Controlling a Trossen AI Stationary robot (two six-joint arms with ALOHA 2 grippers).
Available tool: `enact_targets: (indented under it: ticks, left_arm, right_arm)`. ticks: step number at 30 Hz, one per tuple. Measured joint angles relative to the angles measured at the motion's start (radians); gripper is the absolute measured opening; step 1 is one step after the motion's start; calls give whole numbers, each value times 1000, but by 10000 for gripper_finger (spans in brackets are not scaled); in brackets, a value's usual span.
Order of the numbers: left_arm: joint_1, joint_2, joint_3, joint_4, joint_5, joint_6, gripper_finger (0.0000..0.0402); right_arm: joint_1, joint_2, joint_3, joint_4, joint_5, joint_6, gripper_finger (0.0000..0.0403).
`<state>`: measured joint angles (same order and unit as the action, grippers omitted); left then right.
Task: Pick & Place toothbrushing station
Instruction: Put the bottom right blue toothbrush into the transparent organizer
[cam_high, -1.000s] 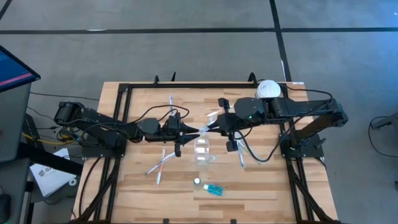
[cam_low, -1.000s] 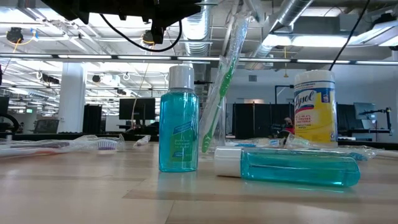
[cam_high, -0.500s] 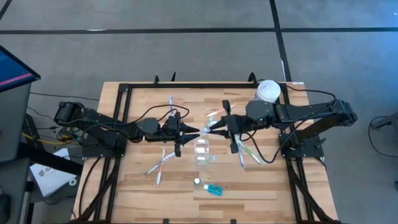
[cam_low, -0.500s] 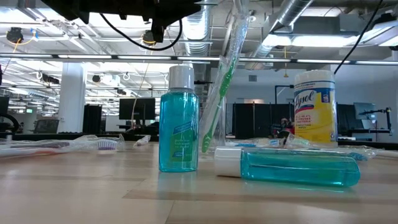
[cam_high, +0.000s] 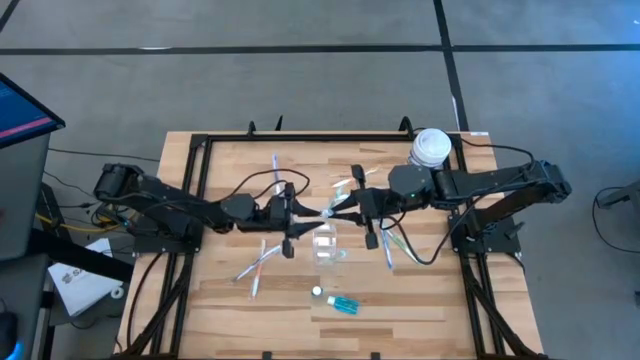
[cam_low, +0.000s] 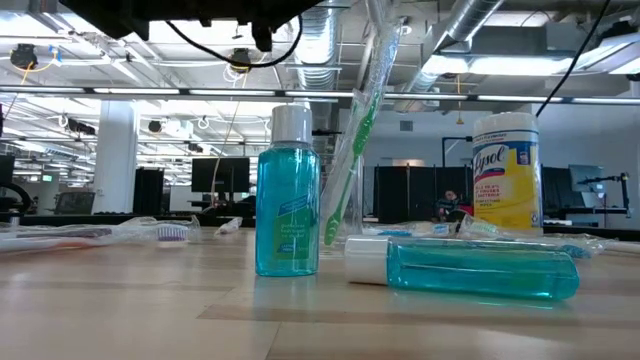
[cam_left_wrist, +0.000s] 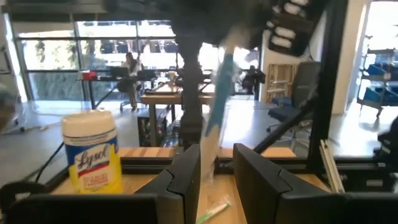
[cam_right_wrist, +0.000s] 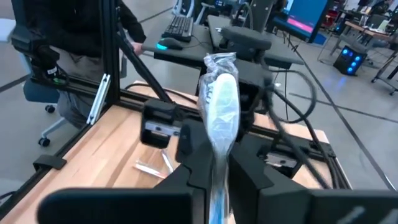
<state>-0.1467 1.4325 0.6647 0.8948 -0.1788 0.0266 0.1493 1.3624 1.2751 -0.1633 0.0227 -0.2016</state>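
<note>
2 grippers meet above the table's (cam_high: 220, 300) centre, over the clear tumbler (cam_high: 325, 243). Right gripper pinches 1 end of a wrapped toothbrush (cam_right_wrist: 221, 118), left gripper still open around it; 2 blue bottles (cam_low: 287, 195) sit nearby.

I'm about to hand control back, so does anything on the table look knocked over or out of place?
One blue bottle lies on its side near the table's front edge, while its twin stands upright beside it. Wrapped toothbrushes lie scattered flat on the wood while one stands in the clear tumbler. Nothing looks spilled or broken.
</note>
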Motion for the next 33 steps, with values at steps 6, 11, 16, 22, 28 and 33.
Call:
enact_targets:
  ticks: [6, 11, 16, 22, 28, 33]
  left_arm:
    - [0, 51, 0, 108, -1, 46, 90]
    - [4, 98, 0, 184, -1, 60, 90]
    - [4, 122, 0, 238, -2, 105, 90]
    - [8, 121, 28, 253, -4, 127, 90]
    - [9, 121, 64, 253, 15, 152, 90]
    - [9, 125, 72, 254, 58, 160, 90]
  right_arm:
    - [1, 0, 0, -1, 0, 0, 9]
    - [1, 0, 0, -1, 0, 1, 20]
    - [1, 0, 0, -1, 0, 7, 37]
    - [1, 0, 0, -2, -7, 7, 11]
    - [1, 0, 0, -3, -34, 8, 22]
    - [1, 0, 0, -3, -34, 8, 36]
